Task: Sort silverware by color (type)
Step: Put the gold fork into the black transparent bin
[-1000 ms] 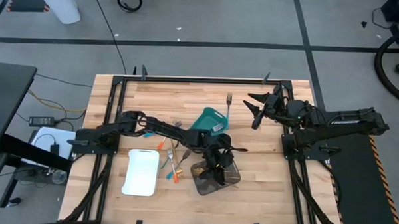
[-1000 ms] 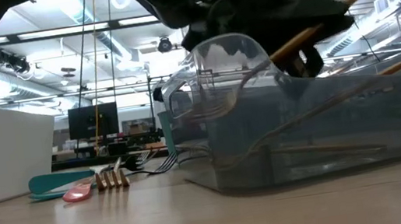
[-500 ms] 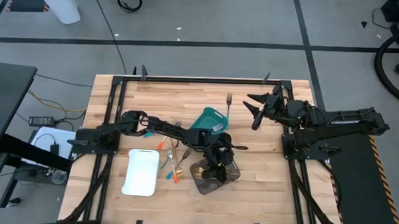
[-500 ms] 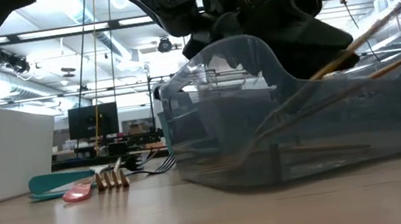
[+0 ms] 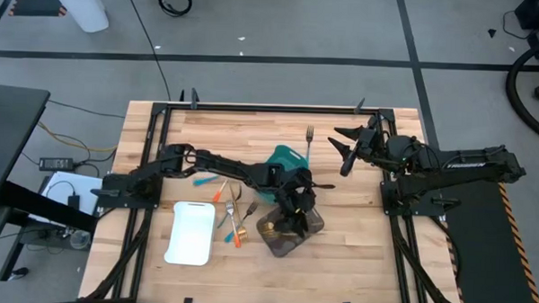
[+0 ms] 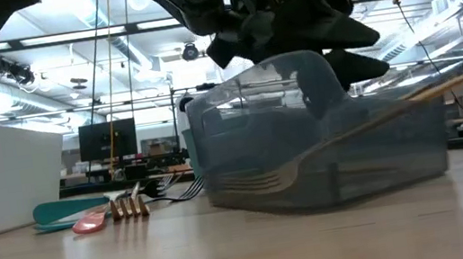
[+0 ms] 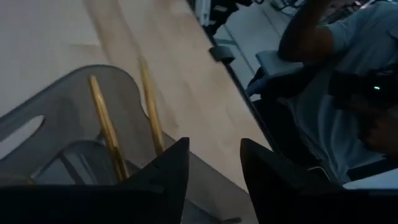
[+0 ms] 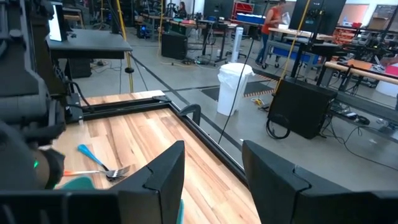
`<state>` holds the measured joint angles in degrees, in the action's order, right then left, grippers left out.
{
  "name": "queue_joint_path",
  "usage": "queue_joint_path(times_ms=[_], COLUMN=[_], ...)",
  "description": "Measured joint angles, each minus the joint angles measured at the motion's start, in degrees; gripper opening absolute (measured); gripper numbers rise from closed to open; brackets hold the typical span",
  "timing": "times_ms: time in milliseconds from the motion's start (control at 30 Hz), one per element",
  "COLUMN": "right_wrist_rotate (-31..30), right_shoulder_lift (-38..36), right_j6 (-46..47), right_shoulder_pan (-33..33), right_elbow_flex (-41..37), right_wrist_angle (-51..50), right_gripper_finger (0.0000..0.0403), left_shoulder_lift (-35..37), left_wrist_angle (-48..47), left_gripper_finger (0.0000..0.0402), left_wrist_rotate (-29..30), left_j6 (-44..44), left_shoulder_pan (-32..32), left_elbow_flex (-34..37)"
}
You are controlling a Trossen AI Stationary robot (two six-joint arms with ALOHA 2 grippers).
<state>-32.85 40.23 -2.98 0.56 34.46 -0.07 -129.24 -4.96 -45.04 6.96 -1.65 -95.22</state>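
The left gripper (image 5: pixel 297 199) hangs over the grey tray (image 5: pixel 289 231), its fingers (image 7: pixel 163 174) apart with nothing between them; the step in hand looks like a drop into that tray, since gold forks (image 6: pixel 341 137) lie inside it, one leaning out over the rim; two gold handles (image 7: pixel 109 127) show through the tray wall in the left wrist view. The right gripper (image 5: pixel 344 146) waits above the table's right side, jaws spread and empty. Of the remaining silverware, a fork (image 5: pixel 310 137) lies alone near the teal tray (image 5: pixel 283 159); a loose clutch of orange and blue-handled pieces (image 5: pixel 231 213) sits between the white tray (image 5: pixel 191 231) and the grey one (none in the white tray yet, as far as the high view shows). The next move probably calls for lifting clear of the tray rim, then reaching to that clutch for a single handle; the pieces overlap, so separating one will be fiddly. No brand, label or writing can be read.
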Motion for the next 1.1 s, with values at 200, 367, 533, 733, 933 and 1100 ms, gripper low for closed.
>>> queue_joint_path(times_ms=[200,367,533,733,933,1100], right_wrist_rotate=[0.03,0.05,0.03,0.03,-0.01,-0.04], right_shoulder_lift=[0.00,0.00,0.00,0.00,-0.01,0.00], right_j6=[-0.04,-0.10,-0.19,-0.20,-0.20,-0.04], right_shoulder_pan=[-0.02,0.00,0.00,-0.02,-0.02,0.00], right_elbow_flex=[0.00,-0.02,-0.02,-0.03,-0.04,-0.04], right_wrist_angle=[-0.01,-0.01,-0.09,0.00,0.43,0.52], right_gripper_finger=[0.0171,0.0171,0.0171,0.0171,0.0171,0.0171], left_shoulder_lift=[2.35,2.71,3.23,4.88,4.63,4.49], left_wrist_angle=[-7.27,-10.32,-11.86,-13.08,-10.19,-2.45], left_gripper_finger=[0.0153,0.0153,0.0153,0.0153,0.0153,0.0153], left_wrist_rotate=[7.29,12.03,18.21,32.43,48.34,56.44], left_j6=[-5.55,-7.72,-9.47,-7.36,-10.32,-12.57], left_shoulder_pan=[-0.51,-2.01,-3.57,-5.47,-11.28,-14.24], left_elbow_flex=[-1.49,-3.84,-4.00,-4.43,-4.26,-4.30])
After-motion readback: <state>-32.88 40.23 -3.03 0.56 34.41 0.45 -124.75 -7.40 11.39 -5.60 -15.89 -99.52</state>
